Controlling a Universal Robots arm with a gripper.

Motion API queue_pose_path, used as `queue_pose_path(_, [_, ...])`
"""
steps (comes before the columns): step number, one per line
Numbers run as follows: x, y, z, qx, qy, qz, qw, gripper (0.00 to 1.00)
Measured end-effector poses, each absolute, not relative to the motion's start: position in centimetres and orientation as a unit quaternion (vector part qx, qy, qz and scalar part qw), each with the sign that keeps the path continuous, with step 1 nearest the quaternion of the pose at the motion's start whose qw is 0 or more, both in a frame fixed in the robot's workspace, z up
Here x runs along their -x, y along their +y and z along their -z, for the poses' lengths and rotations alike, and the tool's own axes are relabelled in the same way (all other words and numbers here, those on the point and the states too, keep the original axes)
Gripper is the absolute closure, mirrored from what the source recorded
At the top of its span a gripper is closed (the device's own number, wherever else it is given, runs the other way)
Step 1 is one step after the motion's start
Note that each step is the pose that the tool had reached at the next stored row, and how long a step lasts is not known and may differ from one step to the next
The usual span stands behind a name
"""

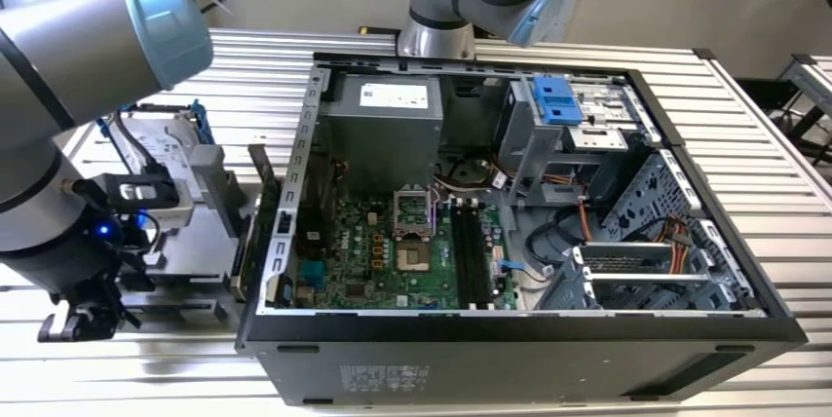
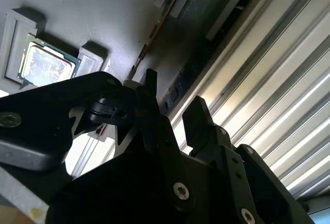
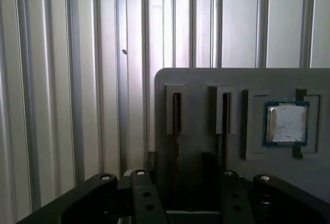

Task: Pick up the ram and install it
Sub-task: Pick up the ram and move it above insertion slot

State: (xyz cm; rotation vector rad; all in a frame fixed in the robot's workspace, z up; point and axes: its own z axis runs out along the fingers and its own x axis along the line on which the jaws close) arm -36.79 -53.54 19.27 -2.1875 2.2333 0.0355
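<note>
Ram point(image 3: 177, 115) stands on edge in a slot of the grey holder point(image 3: 206, 82), right between the fingers of my tool point(image 3: 179, 158). The fingers are spread, one on each flat side, and as far as I can judge they are not pressing it. In the second wrist view the ram point(image 2: 203, 59) runs in between the fingertips point(image 2: 198, 108). I judge it light, thin and stiff but fragile, easy to crack if squeezed hard or twisted. The place to take hold is the two flat faces near mid-length, gripped evenly. Off to one side of the tool, a neighbouring stick point(image 3: 225, 113) and the processor chip point(image 3: 286, 123) sit in the same holder on the counter point(image 3: 67, 80).
</note>
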Motion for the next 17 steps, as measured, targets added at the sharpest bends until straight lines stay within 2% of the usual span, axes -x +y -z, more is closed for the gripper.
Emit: queue_pose_path(17, [36.8, -53.3, -19.07, 0.699, 0.715, -0.011, 0.008, 0.0])
